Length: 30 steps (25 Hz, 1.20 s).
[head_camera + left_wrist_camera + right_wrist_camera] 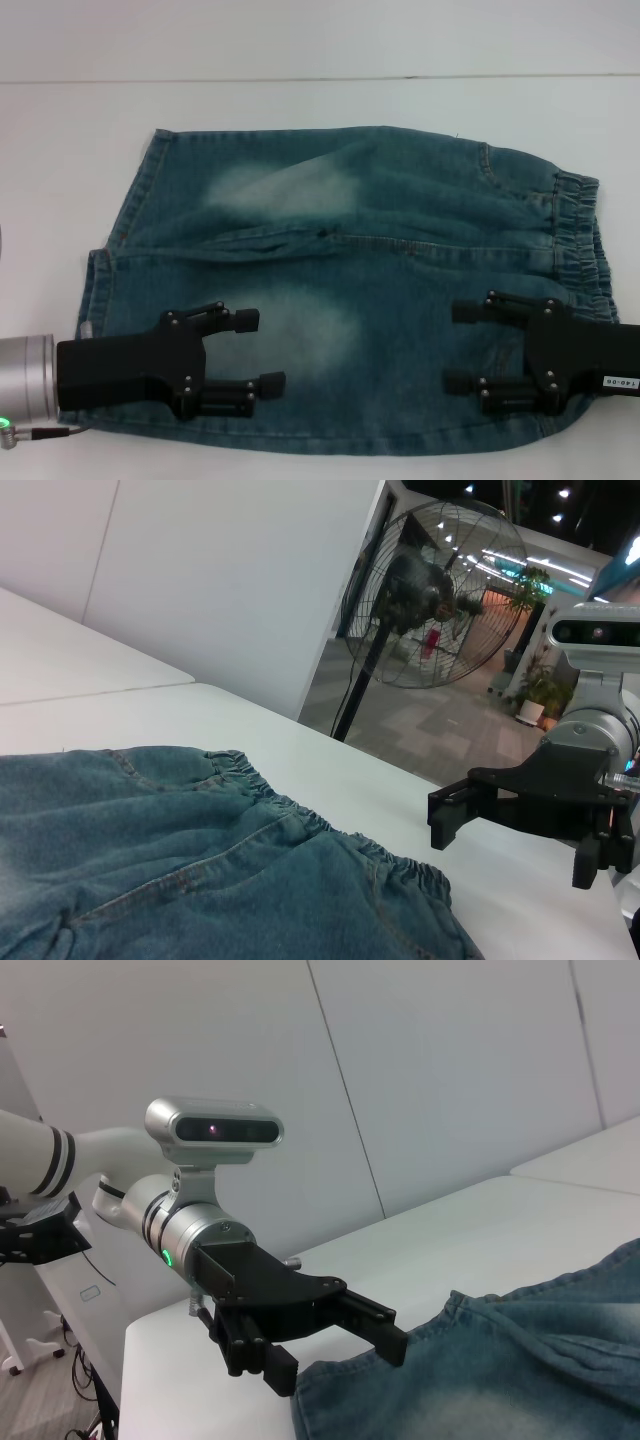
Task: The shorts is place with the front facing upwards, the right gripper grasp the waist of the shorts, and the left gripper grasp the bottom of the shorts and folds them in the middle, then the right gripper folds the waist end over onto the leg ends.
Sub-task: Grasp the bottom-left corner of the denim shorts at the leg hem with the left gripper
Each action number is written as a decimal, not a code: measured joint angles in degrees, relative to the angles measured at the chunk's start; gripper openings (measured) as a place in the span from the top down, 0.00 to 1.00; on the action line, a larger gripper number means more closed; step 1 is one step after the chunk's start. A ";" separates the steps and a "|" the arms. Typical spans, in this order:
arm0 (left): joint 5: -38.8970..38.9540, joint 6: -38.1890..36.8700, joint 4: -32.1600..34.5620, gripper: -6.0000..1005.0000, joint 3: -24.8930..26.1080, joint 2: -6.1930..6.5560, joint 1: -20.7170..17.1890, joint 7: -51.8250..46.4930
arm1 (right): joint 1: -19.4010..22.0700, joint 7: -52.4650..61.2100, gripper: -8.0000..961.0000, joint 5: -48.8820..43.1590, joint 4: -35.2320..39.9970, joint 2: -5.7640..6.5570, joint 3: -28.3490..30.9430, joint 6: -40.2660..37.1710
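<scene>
The blue-green denim shorts [400,230] lie flat on the white table [60,150], fly side up. The gathered waist [577,235] is at the right and the leg ends [128,205] at the left. My left gripper [258,351] hovers over the near leg, a little in from the hem, open with nothing between its fingers. Over the near part by the waist, my right gripper [456,347] points left, open and empty. The left wrist view shows the waist [300,815] and the right gripper [450,818] beyond it. In the right wrist view the left gripper [335,1358] hangs by the hem [310,1395].
White table shows all around the shorts, with a seam line [300,80] across the back. A standing fan [430,580] is beyond the table's end in the left wrist view. A white wall [450,1080] stands behind the table.
</scene>
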State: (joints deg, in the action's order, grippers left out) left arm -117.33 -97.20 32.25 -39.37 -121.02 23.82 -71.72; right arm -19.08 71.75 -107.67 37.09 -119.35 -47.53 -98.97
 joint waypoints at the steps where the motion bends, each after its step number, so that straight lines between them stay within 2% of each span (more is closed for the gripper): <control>1: 0.00 0.00 0.00 0.07 0.00 0.00 -0.01 0.01 | 0.00 0.02 0.04 0.00 0.00 -0.01 0.01 0.01; 9: 0.24 -0.29 0.09 0.08 0.43 0.00 -0.30 -0.05 | 0.02 0.06 0.04 0.00 0.00 -0.01 0.16 0.02; 13: 0.24 -3.74 1.42 0.08 5.99 0.38 -1.69 -1.89 | 0.09 0.06 0.04 0.01 0.00 -0.01 0.22 0.03; 16: 0.13 -5.43 4.05 0.09 10.24 0.80 -4.64 -4.20 | 0.24 0.06 0.04 0.01 0.00 0.04 0.31 0.07; 19: 0.10 -5.84 6.69 0.09 11.23 0.77 -6.80 -6.63 | 0.28 0.06 0.04 0.01 0.01 0.06 0.37 0.11; 20: -0.45 -5.87 10.35 0.09 11.53 0.56 -9.76 -10.13 | 0.29 0.06 0.04 0.01 0.00 0.06 0.37 0.11; 23: -2.08 -5.74 13.84 0.09 12.61 0.36 -12.56 -12.81 | 0.34 0.06 0.04 0.01 0.00 0.07 0.39 0.11; 30: -8.17 -5.26 18.02 0.10 18.05 0.34 -15.02 -15.05 | 0.21 0.06 0.04 0.00 0.00 0.17 0.39 0.11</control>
State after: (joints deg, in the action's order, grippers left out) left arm -125.51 -102.47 50.27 -21.32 -120.69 8.79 -86.76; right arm -18.87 71.81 -107.66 37.09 -119.18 -47.13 -98.86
